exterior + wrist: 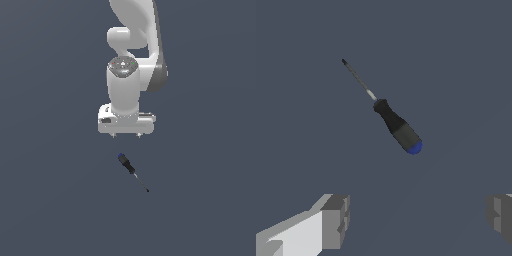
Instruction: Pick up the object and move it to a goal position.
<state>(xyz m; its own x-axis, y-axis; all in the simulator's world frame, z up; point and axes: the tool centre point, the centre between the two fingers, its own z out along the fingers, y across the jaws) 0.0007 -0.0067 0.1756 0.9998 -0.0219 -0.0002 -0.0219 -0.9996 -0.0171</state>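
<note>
One small screwdriver [131, 170] lies flat on the dark grey table [50, 200], and we see nothing else resting on that surface. In the exterior view it sits just below the white arm [135, 60], its blue end cap [121, 157] pointing up toward the arm and its thin shaft [141, 184] running down toward the exterior view's right. Its black handle takes up roughly half of its length.

We find the pincer [126, 135] hanging above the table, pointing straight down, with only the tips of its two fingers peeking out beneath the white hand body in the exterior view. In the wrist view the two grey fingertips [335, 220] stand wide apart at opposite edges of the picture, so we read the jaws as fully spread, with nothing between them. The screwdriver [391, 120] lies apart from both fingertips there, angled across the plain surface with its cap nearer the fingers and its shaft tip farther away.

We cannot say for certain how high the fingertips hang over the table, since the plain surface gives little to judge by, though they appear clear of both it and the tool.
</note>
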